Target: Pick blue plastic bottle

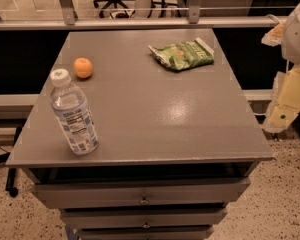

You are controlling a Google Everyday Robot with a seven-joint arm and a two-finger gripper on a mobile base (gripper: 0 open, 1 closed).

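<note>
1. The bottle point(74, 113) stands at the left front corner of the table point(155, 114), close to the edge, with its white cap on top. This is the thing to pick.
2. The orange point(83, 67) sits behind the bottle, near it but not touching.
3. The bag point(181, 54) lies at the back, well apart from the bottle.
4. The gripper point(286, 108) hangs off the right side of the table, far from the bottle. It is open.
5. To do it well, the robot should likely bring the gripper over to the left, take the bottle around its middle, squeeze softly, and not tip it off the edge or bump the orange.
6. Count: one bottle, one orange, one bag, one gripper.
</note>
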